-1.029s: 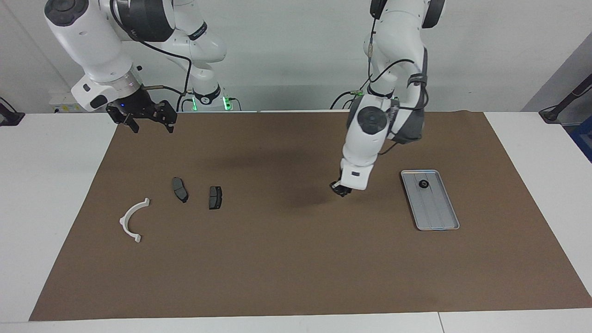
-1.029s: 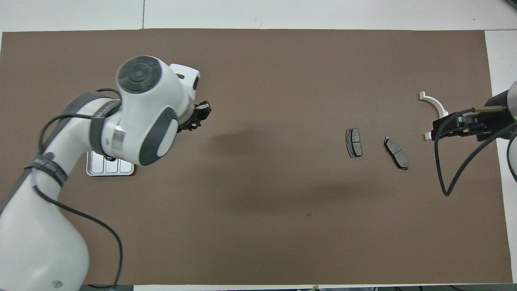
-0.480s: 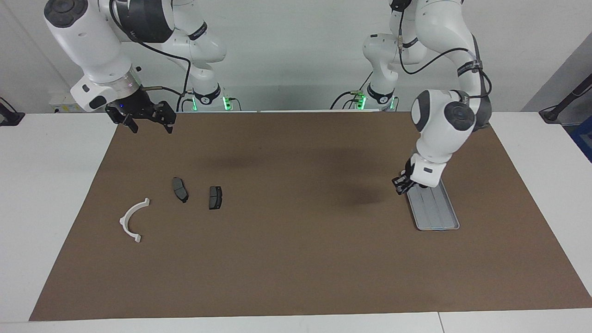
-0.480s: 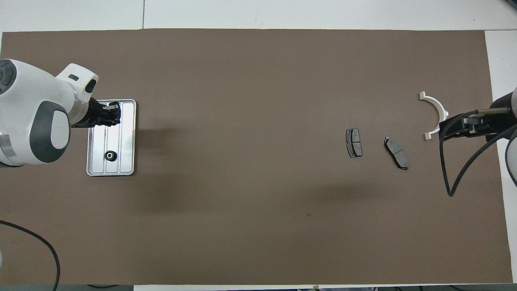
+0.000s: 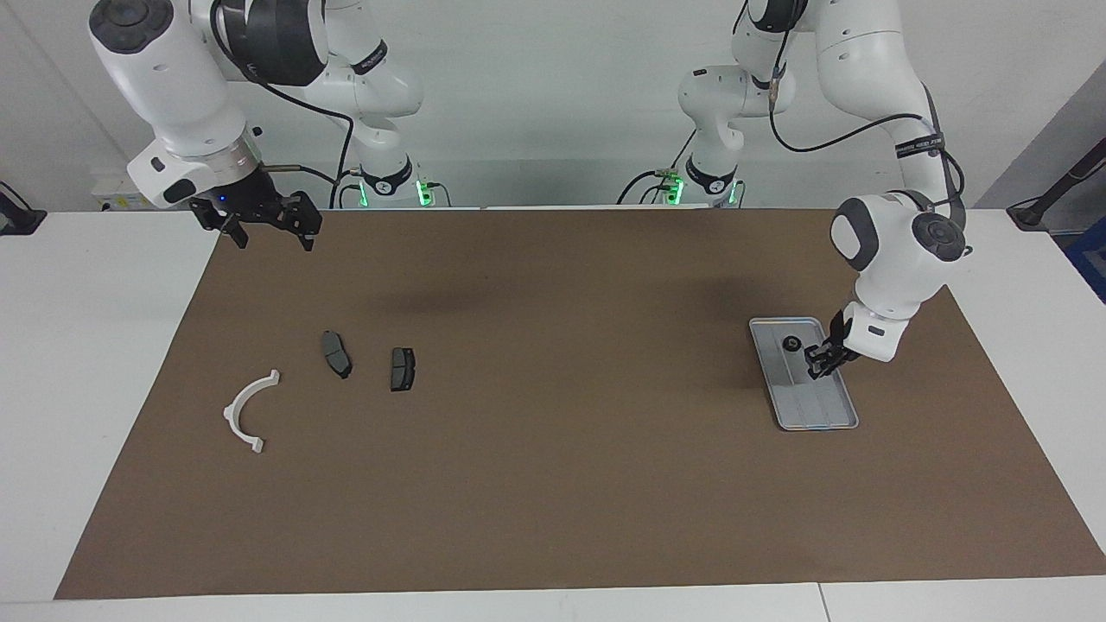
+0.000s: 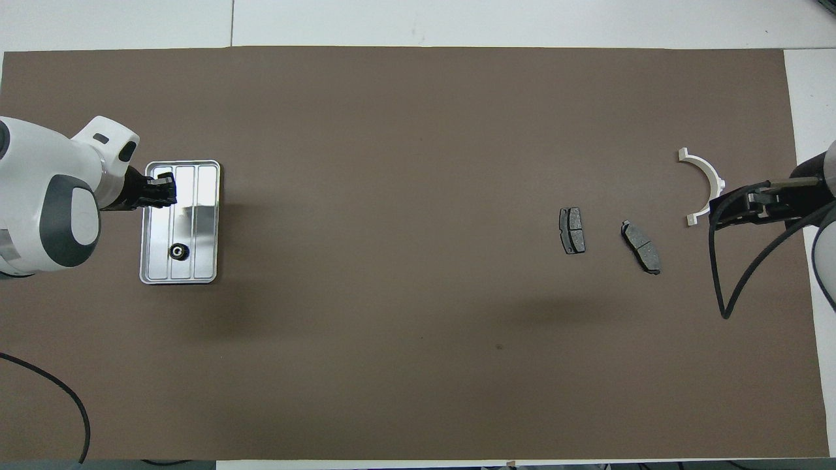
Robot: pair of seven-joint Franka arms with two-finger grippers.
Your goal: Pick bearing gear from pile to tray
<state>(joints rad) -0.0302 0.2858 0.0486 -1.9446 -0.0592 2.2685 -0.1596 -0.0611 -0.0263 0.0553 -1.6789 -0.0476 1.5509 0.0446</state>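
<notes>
The silver tray (image 5: 823,413) lies on the brown mat toward the left arm's end; it also shows in the overhead view (image 6: 204,196). A small black round gear (image 5: 790,344) lies in it, at the end nearer to the robots (image 6: 177,251). My left gripper (image 5: 817,363) hangs low over the tray's middle (image 6: 162,192). The pile lies toward the right arm's end: a white arc (image 5: 244,413) and two dark grey pads (image 5: 337,354) (image 5: 402,369). My right gripper (image 5: 268,226) waits open and empty above the mat's end.
The brown mat (image 5: 553,484) covers most of the white table. In the overhead view the white arc (image 6: 707,183) sits beside the right gripper (image 6: 731,212), with the two pads (image 6: 572,230) (image 6: 641,247) toward the mat's middle. A black cable loops below the right wrist.
My left gripper has swung from over the mat's middle to over the tray, first its edge, now its middle. The right gripper has shifted slightly. The parts have not moved.
</notes>
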